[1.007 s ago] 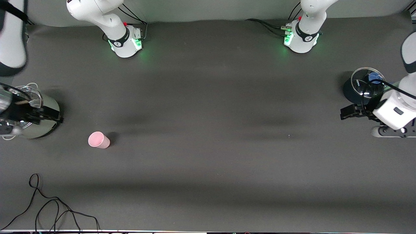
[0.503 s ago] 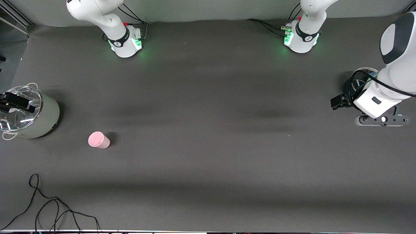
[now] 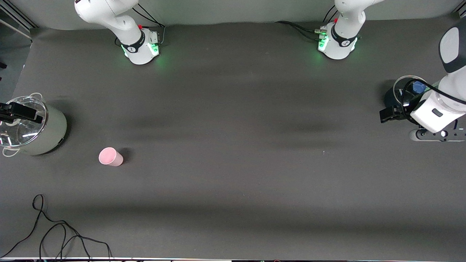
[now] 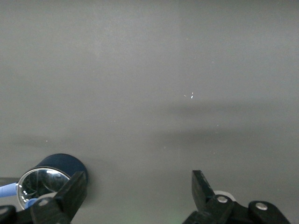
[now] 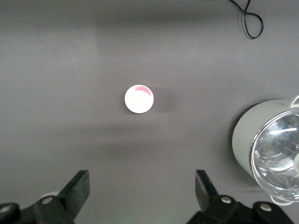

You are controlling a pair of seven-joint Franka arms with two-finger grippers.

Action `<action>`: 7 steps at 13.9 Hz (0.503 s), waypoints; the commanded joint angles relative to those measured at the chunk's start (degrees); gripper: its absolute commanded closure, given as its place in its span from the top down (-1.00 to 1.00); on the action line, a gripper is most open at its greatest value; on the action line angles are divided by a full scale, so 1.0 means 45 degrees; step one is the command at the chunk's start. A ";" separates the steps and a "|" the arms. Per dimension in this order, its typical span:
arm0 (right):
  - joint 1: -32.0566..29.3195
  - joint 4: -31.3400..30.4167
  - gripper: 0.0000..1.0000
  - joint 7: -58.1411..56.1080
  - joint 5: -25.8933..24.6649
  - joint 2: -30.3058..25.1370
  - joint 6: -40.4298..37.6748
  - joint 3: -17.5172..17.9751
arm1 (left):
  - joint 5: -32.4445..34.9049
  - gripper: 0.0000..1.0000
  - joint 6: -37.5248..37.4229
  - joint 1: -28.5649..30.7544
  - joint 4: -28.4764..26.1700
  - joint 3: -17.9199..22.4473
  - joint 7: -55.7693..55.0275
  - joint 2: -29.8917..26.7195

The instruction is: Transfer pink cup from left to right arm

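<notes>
Pink cup [image 3: 110, 157] alone on table [image 3: 233, 145], left gripper [image 4: 135, 198] and right gripper [image 5: 140, 193] spread wide, empty

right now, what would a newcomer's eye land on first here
The small pale pink plastic cup stands alone on the dark table toward the right arm's end, beside a pale green glass-lidded pot. A dark blue glass-lidded pot sits at the left arm's end. Both tools hang open and empty: the right tool over the green pot, the left tool beside the blue pot.

The front camera is looking down from high across the desk [image 3: 233, 145], facing both bases. Each wrist camera is pointing down from above; the right one is sharing the cup [image 5: 138, 99] with the front view.
</notes>
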 commanded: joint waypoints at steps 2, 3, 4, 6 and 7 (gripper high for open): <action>-0.3012 0.0266 0.99 -0.0191 -0.0813 -0.0402 -0.0251 0.3454 | -0.0273 1.00 -0.0084 -0.3523 -0.0243 0.3303 0.0502 -0.0737; -0.3779 0.0188 0.99 -0.0153 -0.1417 -0.0559 -0.0251 0.4553 | -0.0293 1.00 -0.0104 -0.4030 -0.0204 0.3771 0.0541 -0.0756; -0.4154 0.0091 0.99 0.0002 -0.1848 -0.0696 -0.0251 0.5221 | -0.0274 1.00 -0.0123 -0.4519 -0.0146 0.4317 0.0542 -0.0756; -0.5187 -0.0336 0.99 0.0626 -0.1950 -0.1144 -0.0231 0.6509 | -0.0293 1.00 -0.0317 -0.4563 0.0011 0.4439 0.0638 -0.0756; -0.5580 -0.0823 0.99 0.0706 -0.1989 -0.1553 -0.0057 0.6981 | -0.0293 1.00 -0.0396 -0.4544 0.0108 0.4420 0.0755 -0.0756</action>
